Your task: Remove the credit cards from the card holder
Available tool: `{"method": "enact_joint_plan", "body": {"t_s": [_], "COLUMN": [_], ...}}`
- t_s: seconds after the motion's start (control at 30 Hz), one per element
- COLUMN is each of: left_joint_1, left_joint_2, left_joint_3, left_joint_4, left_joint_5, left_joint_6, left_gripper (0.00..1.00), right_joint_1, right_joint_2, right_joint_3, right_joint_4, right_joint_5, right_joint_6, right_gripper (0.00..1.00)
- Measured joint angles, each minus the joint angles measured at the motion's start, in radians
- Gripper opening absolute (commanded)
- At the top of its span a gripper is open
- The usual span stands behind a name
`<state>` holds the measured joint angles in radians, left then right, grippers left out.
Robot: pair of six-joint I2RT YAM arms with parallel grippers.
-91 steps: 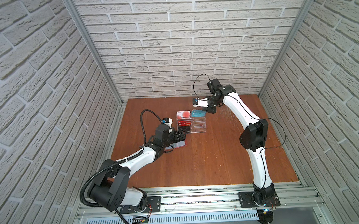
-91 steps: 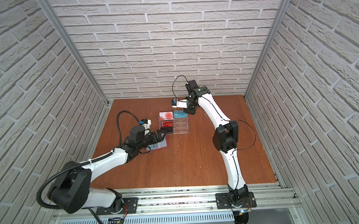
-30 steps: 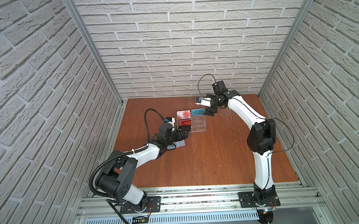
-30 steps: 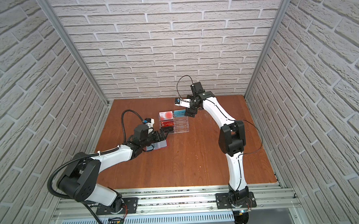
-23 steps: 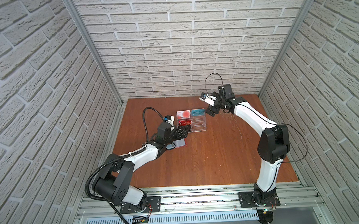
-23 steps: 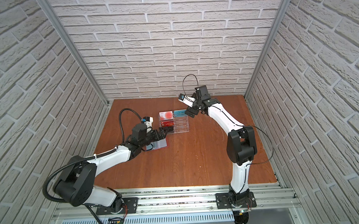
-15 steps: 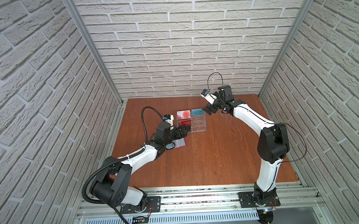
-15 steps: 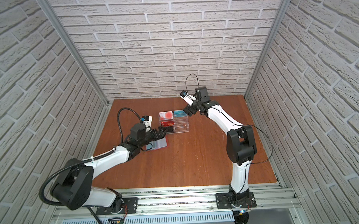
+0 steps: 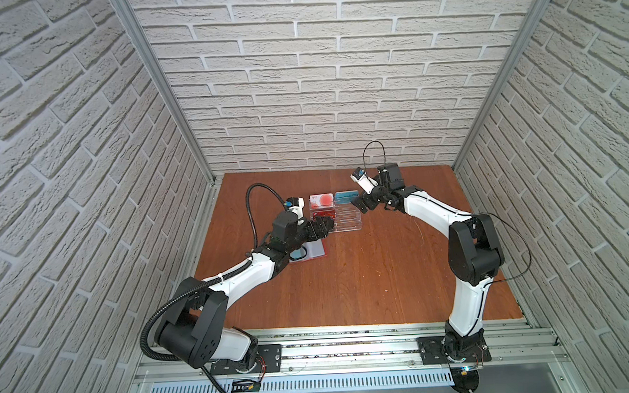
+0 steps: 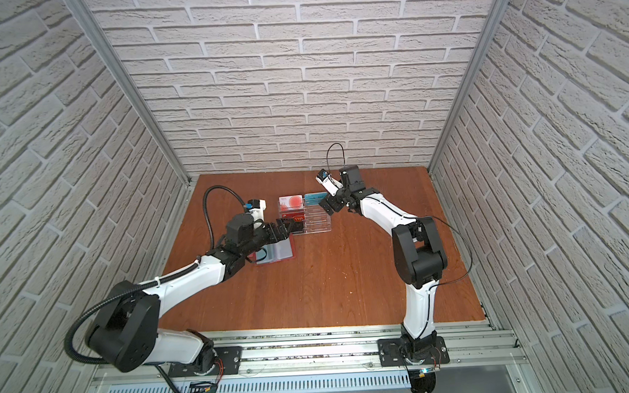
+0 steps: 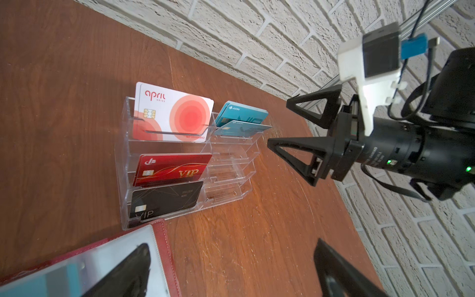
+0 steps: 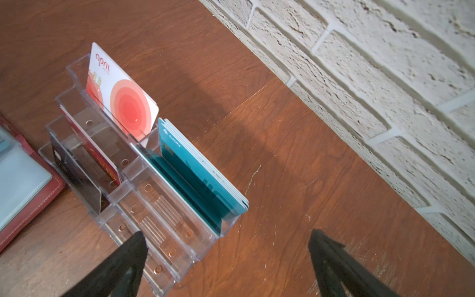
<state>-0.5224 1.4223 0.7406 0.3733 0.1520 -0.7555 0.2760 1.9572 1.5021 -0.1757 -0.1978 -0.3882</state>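
Note:
The red card holder point(image 9: 314, 250) lies open on the wood table, its clear sleeve pages up. A teal card point(image 11: 38, 282) shows inside a sleeve. More credit cards stand in a clear acrylic stand point(image 9: 344, 223): teal cards point(image 12: 200, 174), a red VIP card point(image 11: 172, 168), a white-and-red card point(image 11: 177, 115) and a black one point(image 11: 164, 200). My left gripper point(image 9: 325, 226) is open and empty, between the holder and the stand. My right gripper point(image 9: 360, 204) is open and empty at the stand's right end, beside the teal cards.
The brick back wall point(image 9: 338, 111) rises just behind the stand. Bare wooden table point(image 9: 365, 276) stretches from the stand to the front rail. The right arm's elbow point(image 9: 472, 248) stands high on the right side.
The right arm's elbow has swung out to the right and its gripper has drawn back from over the teal cards. The left gripper has edged from the holder toward the stand.

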Motion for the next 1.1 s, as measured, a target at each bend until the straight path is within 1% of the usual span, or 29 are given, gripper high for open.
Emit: {"method": "enact_joint_plan", "body": {"t_s": [0.27, 0.67, 0.97, 1.1], "left_joint_1": [0.000, 0.000, 0.000, 0.000], "left_joint_2": [0.018, 0.019, 0.019, 0.007], "left_joint_3": [0.014, 0.026, 0.026, 0.016], "left_joint_4": [0.000, 0.002, 0.000, -0.006], "left_joint_5": [0.009, 0.010, 0.010, 0.006], "left_joint_6": [-0.003, -0.002, 0.005, 0.008], "left_gripper": [0.98, 0.98, 0.98, 0.98], "right_joint_1": [0.004, 0.011, 0.018, 0.018], "right_joint_2": [0.089, 0.117, 0.118, 0.113], "right_joint_3": [0.018, 0.071, 0.076, 0.052], "right_joint_4": [0.050, 0.118, 0.140, 0.171], "right_joint_5": [0.045, 0.074, 0.069, 0.058], "right_joint_6": [0.082, 0.195, 0.228, 0.246], "right_gripper": [1.00, 0.99, 0.99, 1.00]}}
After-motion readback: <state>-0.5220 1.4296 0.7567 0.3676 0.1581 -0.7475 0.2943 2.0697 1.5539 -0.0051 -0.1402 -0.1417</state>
